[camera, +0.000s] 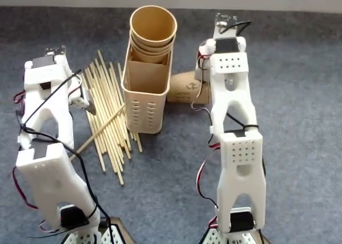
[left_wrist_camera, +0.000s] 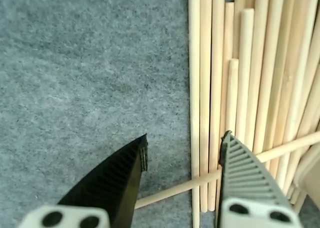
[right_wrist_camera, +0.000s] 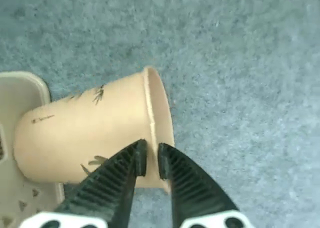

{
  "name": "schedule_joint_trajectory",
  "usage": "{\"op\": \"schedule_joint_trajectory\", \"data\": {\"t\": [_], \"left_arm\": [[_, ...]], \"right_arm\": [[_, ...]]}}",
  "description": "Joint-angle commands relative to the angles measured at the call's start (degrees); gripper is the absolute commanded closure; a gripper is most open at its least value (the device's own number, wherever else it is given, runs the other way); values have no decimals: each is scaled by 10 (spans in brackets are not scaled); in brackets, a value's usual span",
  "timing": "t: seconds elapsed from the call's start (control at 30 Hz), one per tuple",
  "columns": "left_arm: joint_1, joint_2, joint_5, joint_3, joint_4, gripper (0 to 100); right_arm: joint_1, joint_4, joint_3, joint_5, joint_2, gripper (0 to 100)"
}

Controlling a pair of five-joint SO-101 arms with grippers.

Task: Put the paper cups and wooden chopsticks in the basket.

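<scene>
Fingers [right_wrist_camera: 120, 180] of the right gripper [right_wrist_camera: 151, 158] pinch the rim of the paper cup [right_wrist_camera: 85, 128] lying on the table [camera: 299, 94] just beside the basket [camera: 141, 113], so lift it well above the basket wall before nesting it; left gripper [left_wrist_camera: 185, 138] hovers open over the chopsticks [left_wrist_camera: 245, 88].

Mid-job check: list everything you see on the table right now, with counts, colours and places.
Basket: one, beige, upright mid-table.
Stacked cups: several, tan, nested in the basket's far compartment.
Lying cup: one, tan, on its side right of the basket.
Chopsticks: many, pale wood, piled left of the basket, one crosswise.
Mat: one, grey, under everything.
Left gripper: one, open, over the chopsticks.
Right gripper: one, black, shut on the lying cup's rim.
</scene>
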State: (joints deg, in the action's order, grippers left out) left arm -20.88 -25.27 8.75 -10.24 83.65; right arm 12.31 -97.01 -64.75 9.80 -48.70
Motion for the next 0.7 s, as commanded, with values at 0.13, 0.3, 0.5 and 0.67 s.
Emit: {"op": "schedule_joint_trajectory", "data": {"t": [0.13,0.3,0.5,0.67], "left_arm": [[19,6,-6,1,-15,758],[19,6,-6,6,-16,758],[25,6,-6,6,-16,758],[25,6,-6,6,-16,758]], "right_arm": [[-2,-41,-119,-129,149,993],[-3,-39,-104,-200,255,993],[0,6,-109,-271,359,993],[4,80,-109,-268,422,993]]}}
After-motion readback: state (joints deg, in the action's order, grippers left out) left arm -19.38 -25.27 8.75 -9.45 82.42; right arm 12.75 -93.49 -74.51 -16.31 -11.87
